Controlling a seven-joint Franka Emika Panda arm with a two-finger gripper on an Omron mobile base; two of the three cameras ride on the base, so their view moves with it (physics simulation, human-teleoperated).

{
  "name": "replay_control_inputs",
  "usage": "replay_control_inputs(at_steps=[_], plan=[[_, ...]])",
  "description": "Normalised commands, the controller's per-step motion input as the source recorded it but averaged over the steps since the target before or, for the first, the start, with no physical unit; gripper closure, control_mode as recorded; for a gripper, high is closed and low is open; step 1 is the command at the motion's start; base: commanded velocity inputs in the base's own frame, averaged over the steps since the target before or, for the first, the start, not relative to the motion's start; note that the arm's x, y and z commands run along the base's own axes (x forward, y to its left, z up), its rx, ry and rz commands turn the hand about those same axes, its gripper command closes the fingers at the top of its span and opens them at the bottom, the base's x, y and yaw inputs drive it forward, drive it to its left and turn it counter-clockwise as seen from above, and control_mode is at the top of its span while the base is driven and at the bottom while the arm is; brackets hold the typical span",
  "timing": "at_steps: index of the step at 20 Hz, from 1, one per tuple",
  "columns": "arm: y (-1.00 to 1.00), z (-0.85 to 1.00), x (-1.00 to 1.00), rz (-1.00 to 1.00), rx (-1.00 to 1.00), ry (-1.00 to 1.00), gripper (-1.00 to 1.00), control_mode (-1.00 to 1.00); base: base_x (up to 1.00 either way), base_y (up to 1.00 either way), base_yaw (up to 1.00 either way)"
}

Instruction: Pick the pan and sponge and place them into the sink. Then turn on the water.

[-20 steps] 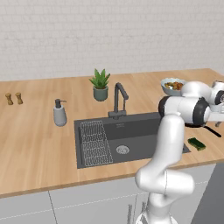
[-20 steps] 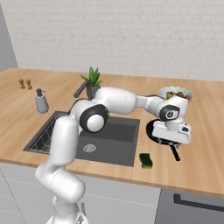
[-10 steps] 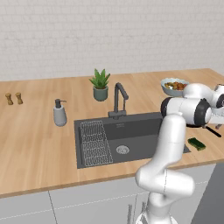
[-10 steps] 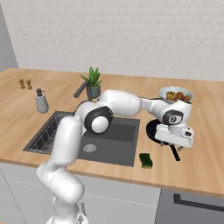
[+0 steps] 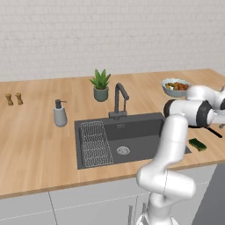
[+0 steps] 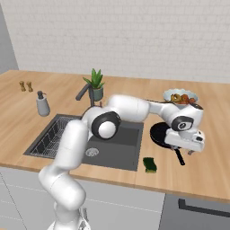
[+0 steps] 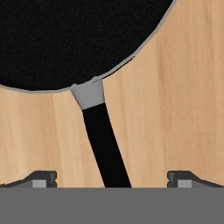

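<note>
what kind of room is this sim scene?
A kitchen, rendered: a wooden counter with a recessed sink and gooseneck faucet, a black pan beside a bowl of food, and white cabinet fronts below.

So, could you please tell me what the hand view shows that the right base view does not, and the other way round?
The hand view alone shows the grey neck joining the pan to its black handle, with that handle running between the open gripper's fingertips. The right base view alone shows the sponge on the counter, the sink, the faucet, the potted plant and the bowl of food. Both share the pan and the wooden counter beneath it.
</note>
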Motion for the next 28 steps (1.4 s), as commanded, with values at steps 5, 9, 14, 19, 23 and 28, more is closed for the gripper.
replay_control_inputs(at_steps=[5,9,14,19,23,28], plan=[[-0.13,0.00,0.02,0.00,0.01,-0.05,-1.00,-1.00,0.00,0.00,0.00],[0.03,-0.10,-0.11,0.00,0.00,0.00,-1.00,-1.00,0.00,0.00,0.00],[0.45,-0.04,-0.29,0.00,0.00,0.00,-1.00,-1.00,0.00,0.00,0.00],[0.22,0.00,-0.08,0.03,0.00,0.00,-1.00,-1.00,0.00,0.00,0.00],[-0.04,-0.06,0.05,0.07,0.00,-0.03,-1.00,-1.00,0.00,0.00,0.00],[-0.09,0.00,0.06,0.08,0.00,-0.01,-1.00,-1.00,0.00,0.00,0.00]])
